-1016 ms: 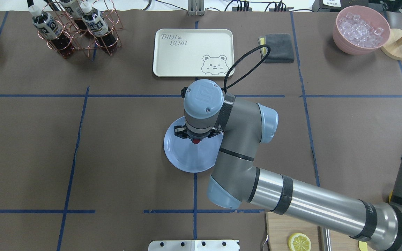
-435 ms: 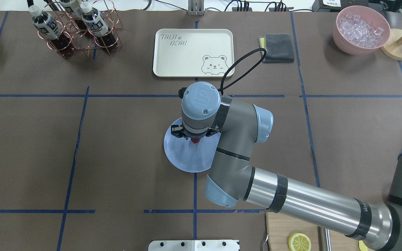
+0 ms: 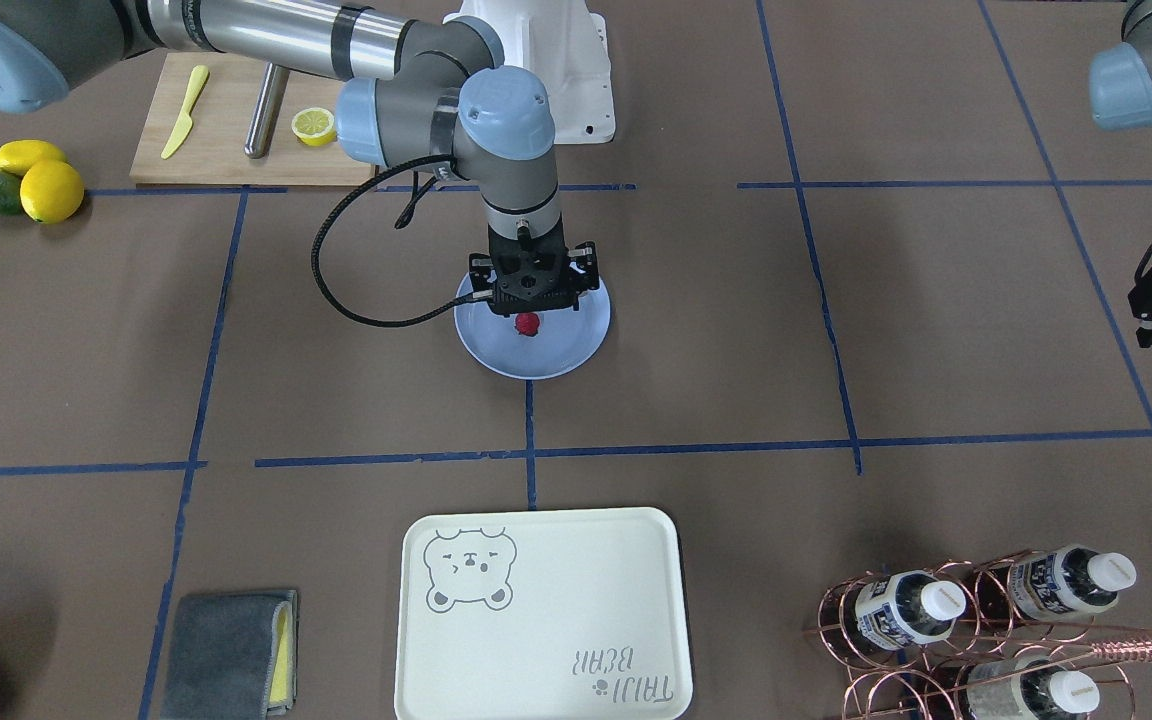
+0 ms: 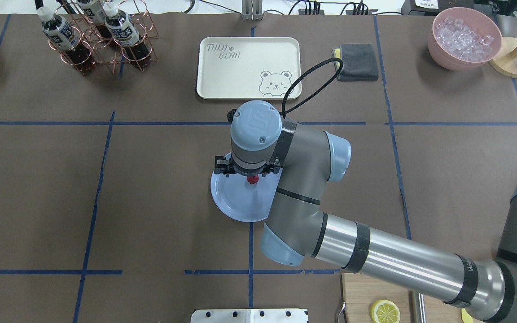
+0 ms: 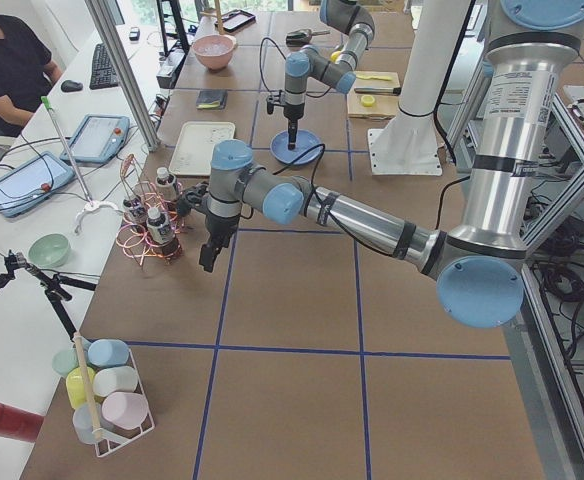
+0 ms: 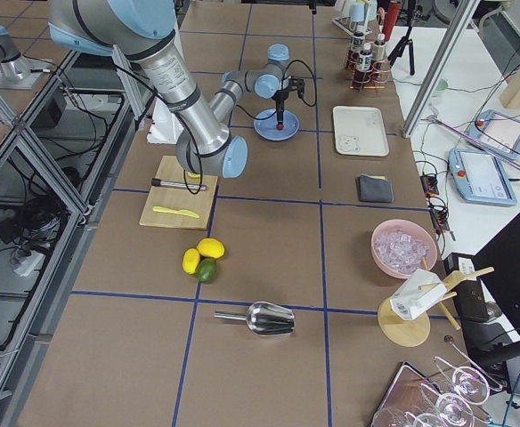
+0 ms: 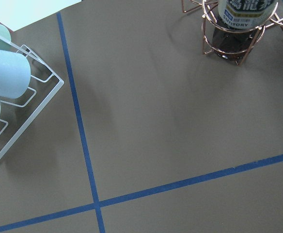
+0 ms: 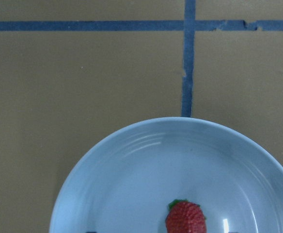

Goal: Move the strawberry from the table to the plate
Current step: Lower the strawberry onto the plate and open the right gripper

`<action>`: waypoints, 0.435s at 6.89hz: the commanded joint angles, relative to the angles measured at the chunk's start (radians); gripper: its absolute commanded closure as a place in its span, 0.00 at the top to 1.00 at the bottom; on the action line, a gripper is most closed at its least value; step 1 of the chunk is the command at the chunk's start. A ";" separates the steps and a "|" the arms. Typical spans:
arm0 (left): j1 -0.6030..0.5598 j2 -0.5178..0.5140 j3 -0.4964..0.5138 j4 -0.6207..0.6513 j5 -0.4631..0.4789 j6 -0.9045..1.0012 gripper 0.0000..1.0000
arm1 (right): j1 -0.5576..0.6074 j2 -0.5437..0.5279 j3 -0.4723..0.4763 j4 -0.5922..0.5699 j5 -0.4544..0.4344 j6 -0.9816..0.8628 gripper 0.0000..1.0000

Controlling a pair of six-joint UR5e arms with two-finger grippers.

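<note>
Strawberry (image 3: 527, 323), small, dark-red and bumpy, lies just under the right gripper's (image 3: 531, 306) spread, empty fingers on the round, glossy light-blue plate (image 3: 538, 369), mid-frame on the brown, blue-taped table (image 3: 696, 330). I cannot tell how the left gripper's (image 3: 1144, 325) fingers stand.

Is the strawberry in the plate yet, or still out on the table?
In the plate. The strawberry sits inside the rim of the plate, directly under the right gripper.

open table (image 4: 151, 188) round plate (image 4: 236, 208), tray (image 4: 236, 72) well apart, rt arm (image 4: 312, 179) overhead
</note>
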 commanded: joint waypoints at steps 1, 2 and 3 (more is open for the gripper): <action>0.002 -0.005 0.036 -0.002 -0.104 0.003 1.00 | 0.072 -0.020 0.203 -0.279 0.033 -0.025 1.00; 0.001 0.001 0.038 -0.002 -0.120 0.004 1.00 | 0.137 -0.070 0.297 -0.375 0.041 -0.133 1.00; 0.001 0.002 0.040 0.000 -0.120 0.004 1.00 | 0.224 -0.186 0.402 -0.397 0.105 -0.278 1.00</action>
